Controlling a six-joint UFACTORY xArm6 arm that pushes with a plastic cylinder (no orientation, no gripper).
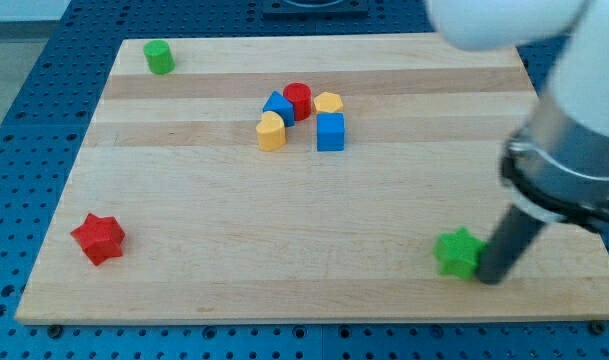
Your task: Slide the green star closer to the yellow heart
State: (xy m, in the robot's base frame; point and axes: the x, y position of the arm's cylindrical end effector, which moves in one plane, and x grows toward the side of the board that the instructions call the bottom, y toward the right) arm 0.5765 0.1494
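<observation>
pressing at the right side of the green star (458, 252), my tip (492, 279) bare, star bright, chunky, flat on the board (284, 260), yellow heart (271, 132) well apart

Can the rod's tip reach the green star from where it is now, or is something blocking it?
Probably yes. My tip already sits right against the green star, on its right side in the view, and no other block lies between them. The yellow heart is far off, up and left.
</observation>
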